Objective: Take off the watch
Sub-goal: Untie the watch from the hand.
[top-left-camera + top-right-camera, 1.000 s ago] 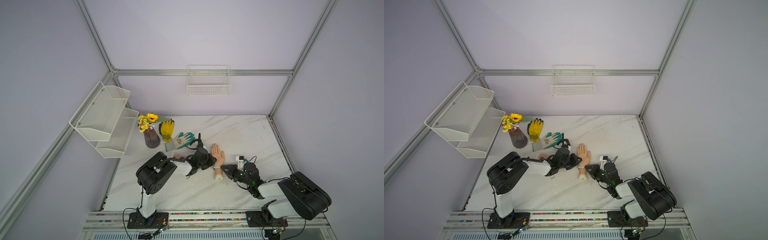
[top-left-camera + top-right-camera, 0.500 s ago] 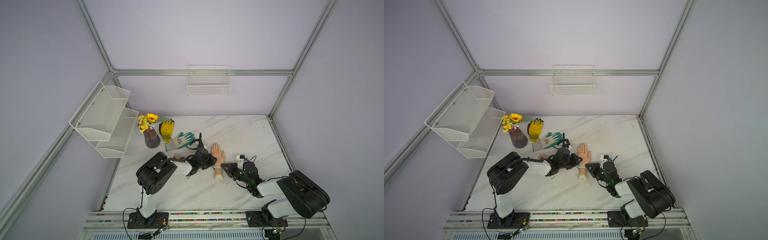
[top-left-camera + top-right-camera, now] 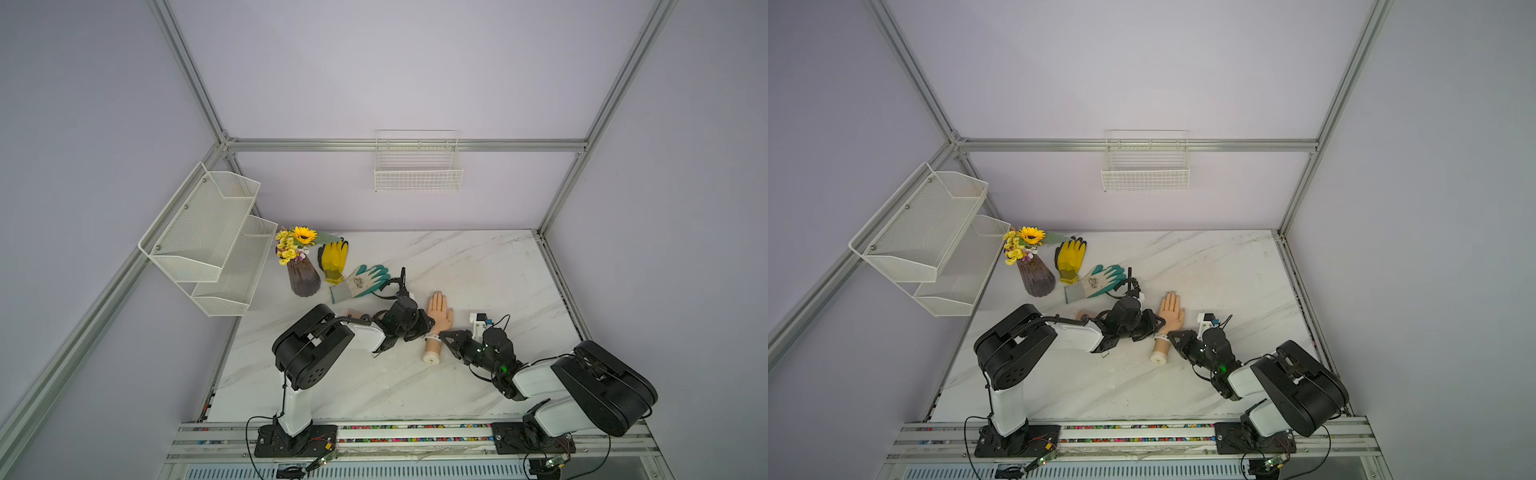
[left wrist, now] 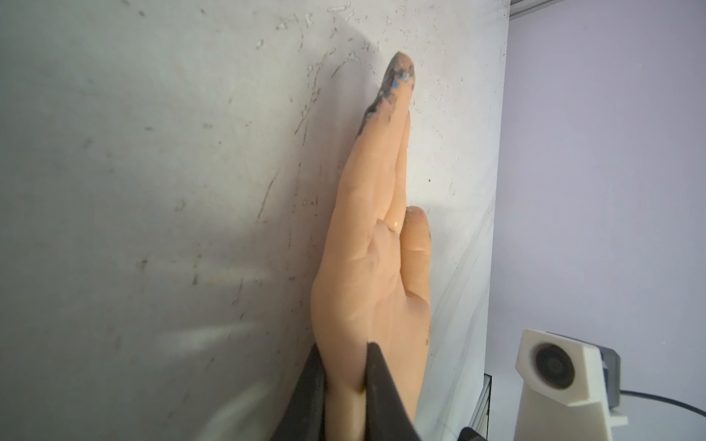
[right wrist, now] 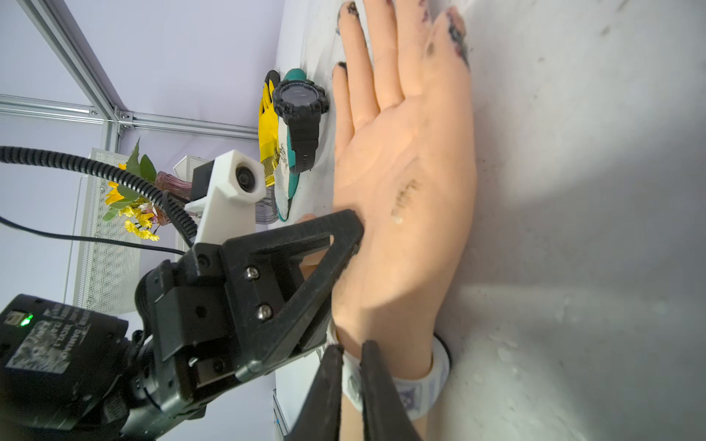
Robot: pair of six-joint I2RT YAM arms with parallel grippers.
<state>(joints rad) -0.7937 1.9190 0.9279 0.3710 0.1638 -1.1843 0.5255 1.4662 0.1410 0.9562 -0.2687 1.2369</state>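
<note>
Two watches: black watch point(image 5: 301, 110), white watch point(image 5: 420, 385); two gloves: yellow glove point(image 3: 332, 259), green glove point(image 3: 365, 280); one mannequin hand point(image 3: 439, 311); one flower vase point(image 3: 303, 276); one wire basket point(image 3: 417, 174); one two-tier shelf point(image 3: 208, 232); two robot arms: left arm point(image 3: 311, 353), right arm point(image 3: 602, 382); one marble table point(image 3: 478, 266)

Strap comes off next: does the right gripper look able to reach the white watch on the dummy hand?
Likely yes: the right gripper pinches the white watch strap on the wrist of the dummy hand; the left gripper holds the hand's edge, off the strap.
</note>
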